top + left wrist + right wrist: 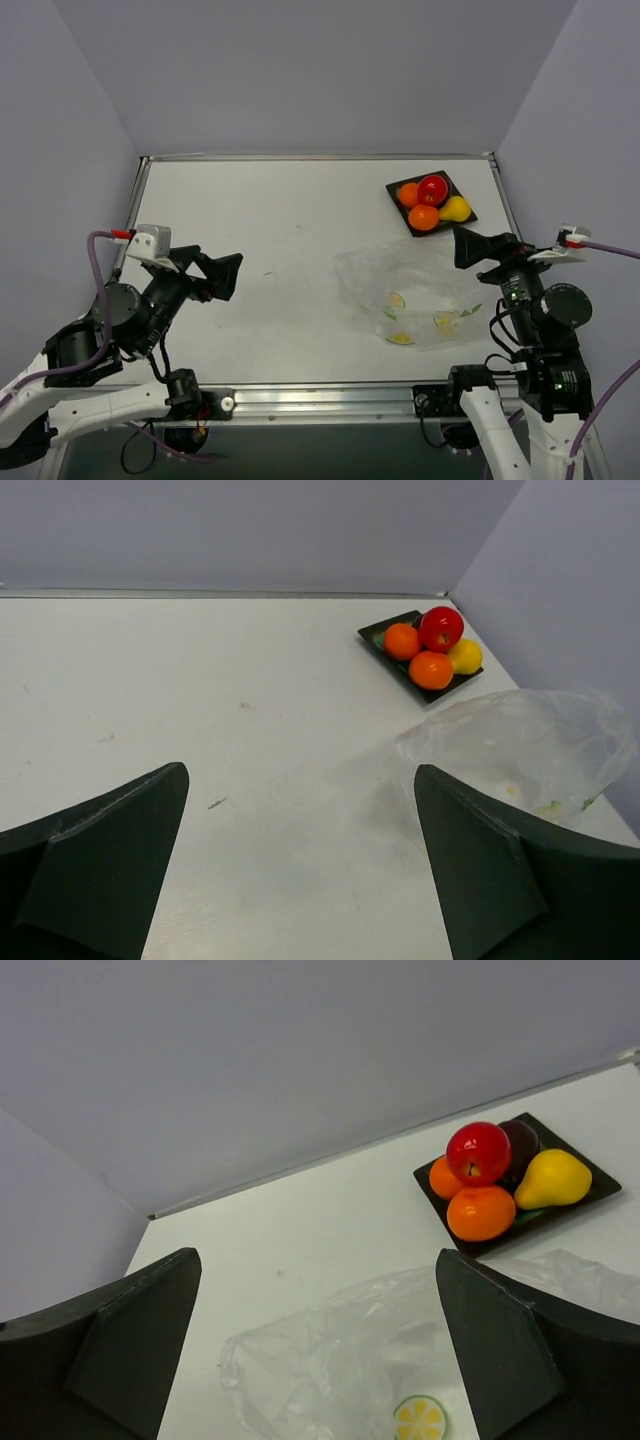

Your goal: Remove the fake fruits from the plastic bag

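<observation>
Worktop (280,230) carries the plastic bag (415,290), crumpled just beside the right hand (458,248), whose fingers are spread around nothing. The left hand (236,277) (well apart from the bag) is spread likewise. Beyond the bag, a dark tray (598,1182) holds all five fake fruits (424,217).

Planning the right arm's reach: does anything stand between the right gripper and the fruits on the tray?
Nothing upright does. The open right gripper faces the fake fruits on the tray. Only the far edge of the plastic bag lies low on the table under that line.
</observation>
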Tool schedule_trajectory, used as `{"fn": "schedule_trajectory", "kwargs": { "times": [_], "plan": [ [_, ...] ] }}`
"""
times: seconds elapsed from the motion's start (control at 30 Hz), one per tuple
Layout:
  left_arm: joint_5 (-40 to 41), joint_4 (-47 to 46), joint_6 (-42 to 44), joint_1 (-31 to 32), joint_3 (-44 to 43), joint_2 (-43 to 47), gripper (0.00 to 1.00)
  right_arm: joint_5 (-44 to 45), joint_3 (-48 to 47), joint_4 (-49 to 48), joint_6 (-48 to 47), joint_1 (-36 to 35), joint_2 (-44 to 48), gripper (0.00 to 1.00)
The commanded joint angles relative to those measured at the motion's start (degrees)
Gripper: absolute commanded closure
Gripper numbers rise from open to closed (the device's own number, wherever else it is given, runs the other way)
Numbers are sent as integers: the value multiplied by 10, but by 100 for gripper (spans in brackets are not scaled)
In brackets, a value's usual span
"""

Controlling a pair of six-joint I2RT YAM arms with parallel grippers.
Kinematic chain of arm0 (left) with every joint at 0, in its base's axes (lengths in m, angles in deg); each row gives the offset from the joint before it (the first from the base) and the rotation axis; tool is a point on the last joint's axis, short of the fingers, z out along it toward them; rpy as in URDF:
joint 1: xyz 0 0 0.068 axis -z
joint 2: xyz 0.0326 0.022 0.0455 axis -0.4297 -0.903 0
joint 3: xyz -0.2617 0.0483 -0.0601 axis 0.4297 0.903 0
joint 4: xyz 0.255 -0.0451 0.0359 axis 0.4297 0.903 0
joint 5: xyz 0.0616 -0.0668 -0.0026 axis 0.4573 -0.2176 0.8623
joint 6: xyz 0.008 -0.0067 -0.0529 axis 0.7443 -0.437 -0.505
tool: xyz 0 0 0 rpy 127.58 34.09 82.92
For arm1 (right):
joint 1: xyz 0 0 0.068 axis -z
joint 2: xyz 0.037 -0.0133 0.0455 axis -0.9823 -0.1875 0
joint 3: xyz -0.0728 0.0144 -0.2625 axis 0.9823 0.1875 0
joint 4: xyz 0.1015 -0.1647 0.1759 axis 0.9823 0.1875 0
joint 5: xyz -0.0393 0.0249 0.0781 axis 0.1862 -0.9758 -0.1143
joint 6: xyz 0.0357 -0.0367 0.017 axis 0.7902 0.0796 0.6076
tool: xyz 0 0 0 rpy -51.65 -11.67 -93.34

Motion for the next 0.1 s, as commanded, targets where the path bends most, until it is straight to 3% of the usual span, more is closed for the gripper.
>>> {"fn": "schedule_trajectory", "kwargs": {
  "times": [0.0, 0.07],
  "plan": [
    [-1, 27, 21, 4, -20, -23, 6, 28, -62, -16, -25, -2, 3, 0],
    [1, 24, 25, 3, -21, -34, 6, 37, -91, -16, -21, -2, -4, 0]
  ]
}}
